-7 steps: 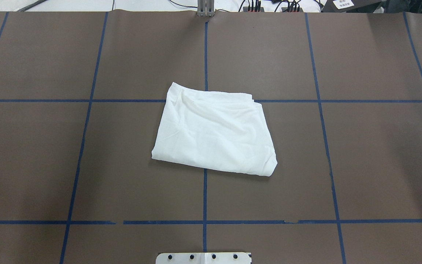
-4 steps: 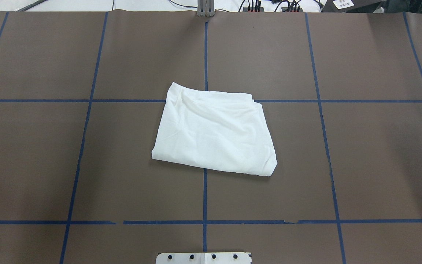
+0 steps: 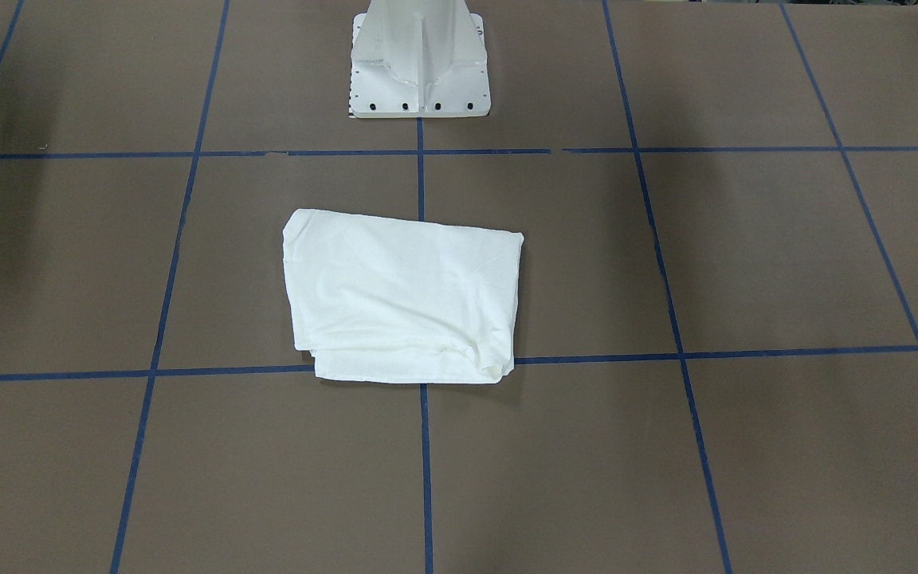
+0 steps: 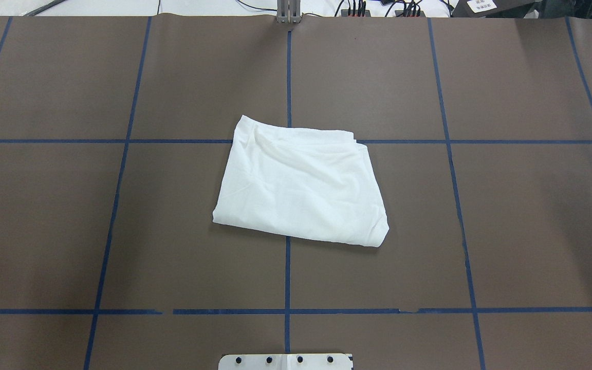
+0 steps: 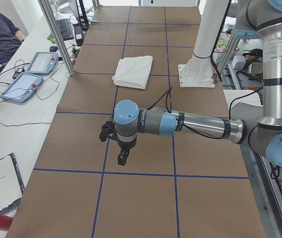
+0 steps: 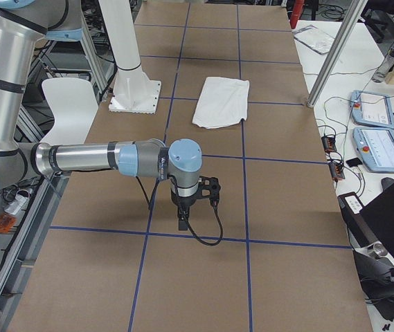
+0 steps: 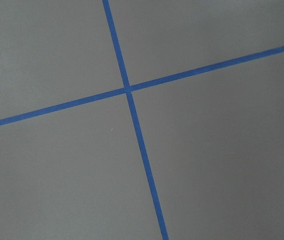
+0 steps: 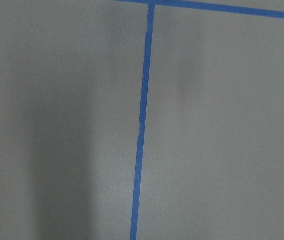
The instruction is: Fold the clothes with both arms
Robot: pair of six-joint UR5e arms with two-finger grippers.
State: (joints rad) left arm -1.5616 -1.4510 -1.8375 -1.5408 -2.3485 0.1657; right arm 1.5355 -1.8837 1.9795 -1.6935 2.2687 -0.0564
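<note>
white shirt (image 4: 301,187) lies folded at mid counter (image 4: 121,231), across the centre tape line (image 4: 287,277). left arm (image 5: 180,121) and right arm (image 6: 100,155) are well apart from it. left jaws, right jaws: can't tell if open or closed. risk: thin cloth with loose layers at the far edge, so a regrasp could pinch one ply and drag the fold open. no print or label readable.
</note>
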